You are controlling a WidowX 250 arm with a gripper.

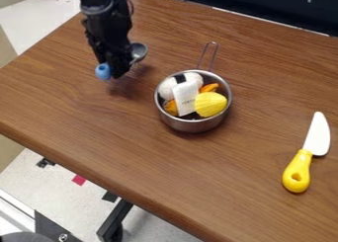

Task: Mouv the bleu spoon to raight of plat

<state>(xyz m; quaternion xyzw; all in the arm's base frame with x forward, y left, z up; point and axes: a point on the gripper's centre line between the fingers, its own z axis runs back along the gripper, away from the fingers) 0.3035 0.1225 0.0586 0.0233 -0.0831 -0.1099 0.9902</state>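
The blue spoon is at the upper left of the camera view, raised a little over the wooden table, with a shadow on the wood just beside it. Your gripper is clenched on it, hanging down from the top edge; the blue handle end pokes out on the left and the gray bowl on the right. Near it, toward the middle, you have a round metal pot, upright, its thin handle angled toward the top of the view. Inside are a yellow ridged piece, a white block, a whitish rounded piece and orange bits. Well apart, at the right, lies a knife, yellow handle toward you, white blade pointing away.
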